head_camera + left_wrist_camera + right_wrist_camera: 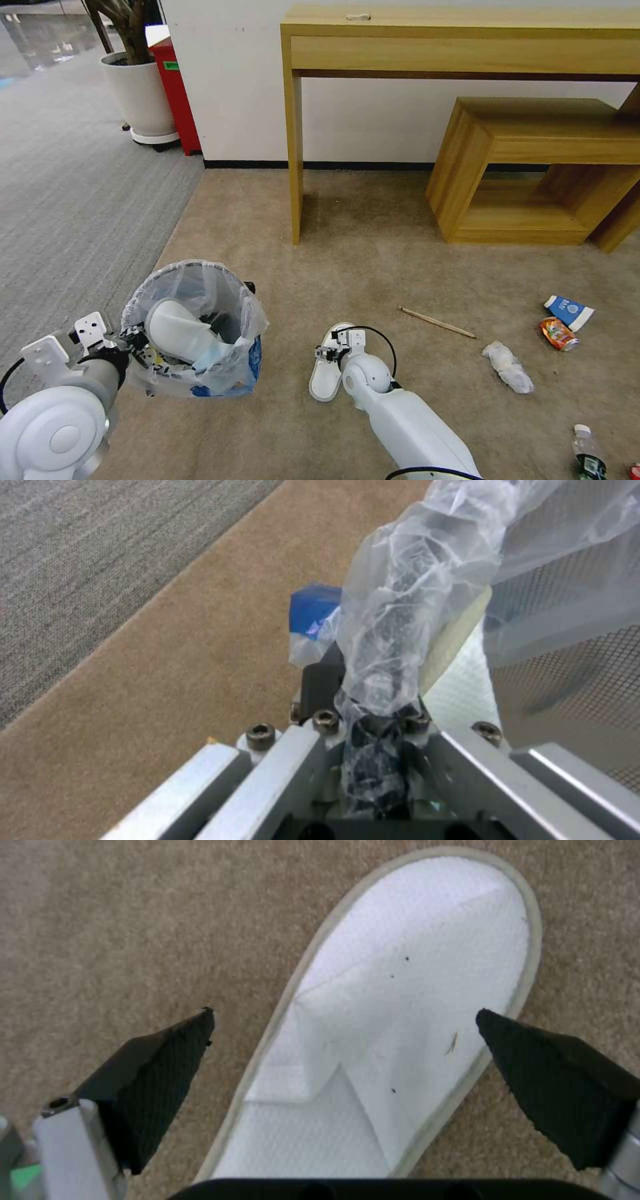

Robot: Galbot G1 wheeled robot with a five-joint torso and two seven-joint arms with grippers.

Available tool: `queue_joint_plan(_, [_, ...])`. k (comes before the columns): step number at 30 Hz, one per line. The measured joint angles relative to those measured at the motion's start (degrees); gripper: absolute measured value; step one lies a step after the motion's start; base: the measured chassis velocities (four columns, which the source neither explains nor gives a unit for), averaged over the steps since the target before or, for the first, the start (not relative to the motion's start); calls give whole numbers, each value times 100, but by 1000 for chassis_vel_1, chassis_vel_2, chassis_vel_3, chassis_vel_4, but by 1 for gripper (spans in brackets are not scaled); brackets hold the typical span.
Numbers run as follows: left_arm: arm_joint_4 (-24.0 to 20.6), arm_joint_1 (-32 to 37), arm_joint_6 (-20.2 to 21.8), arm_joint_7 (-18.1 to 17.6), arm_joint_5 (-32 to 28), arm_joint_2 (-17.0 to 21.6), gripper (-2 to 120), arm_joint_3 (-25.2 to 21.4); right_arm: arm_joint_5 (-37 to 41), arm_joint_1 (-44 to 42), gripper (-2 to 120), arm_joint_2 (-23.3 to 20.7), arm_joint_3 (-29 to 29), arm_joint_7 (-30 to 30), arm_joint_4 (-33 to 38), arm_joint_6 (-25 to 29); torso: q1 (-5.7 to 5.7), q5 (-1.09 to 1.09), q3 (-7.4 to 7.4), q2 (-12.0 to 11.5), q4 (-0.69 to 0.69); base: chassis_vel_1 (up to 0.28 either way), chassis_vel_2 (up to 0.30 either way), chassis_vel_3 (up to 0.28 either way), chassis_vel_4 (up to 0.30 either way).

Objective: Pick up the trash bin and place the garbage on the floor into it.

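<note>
My left gripper (135, 339) is shut on the near rim of the trash bin (220, 293), a round dark bin lined with a crinkled clear bag; in the left wrist view the gripper (373, 715) pinches the bag-covered rim (400, 630). One white slipper (179, 331) lies inside the bin. My right gripper (329, 353) hangs open just above a second white slipper (325, 380) on the beige floor (373, 267). In the right wrist view its black fingertips (173, 1050) stand either side of that slipper (413, 965). More garbage lies to the right: a stick (437, 322), a tissue wad (508, 365), a blue-white cup (568, 311), an orange wrapper (559, 333) and a small bottle (589, 453).
A tall wooden console table (460, 40) and a low open wooden bench (533, 167) stand against the white wall ahead. At the far left are a potted plant (140, 93) and a red cabinet (175, 87). Grey ribbed carpet (73, 187) borders the beige carpet on the left.
</note>
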Motion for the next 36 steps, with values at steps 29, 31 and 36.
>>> queue_joint_plan(29, [-52,20,0,2,8,-31,1,23,-305,153,43,123,137,-221,-511,91,0,0,0,0,0,0,0,0,0])
queue_joint_plan(31, [-62,28,0,2,9,-35,1,22,-316,141,43,114,143,-224,-501,87,0,0,-1,0,0,0,0,0,0])
queue_joint_plan(36, [-96,34,0,1,18,-53,1,24,-318,71,26,32,144,-225,-350,69,0,0,0,0,0,0,0,0,0])
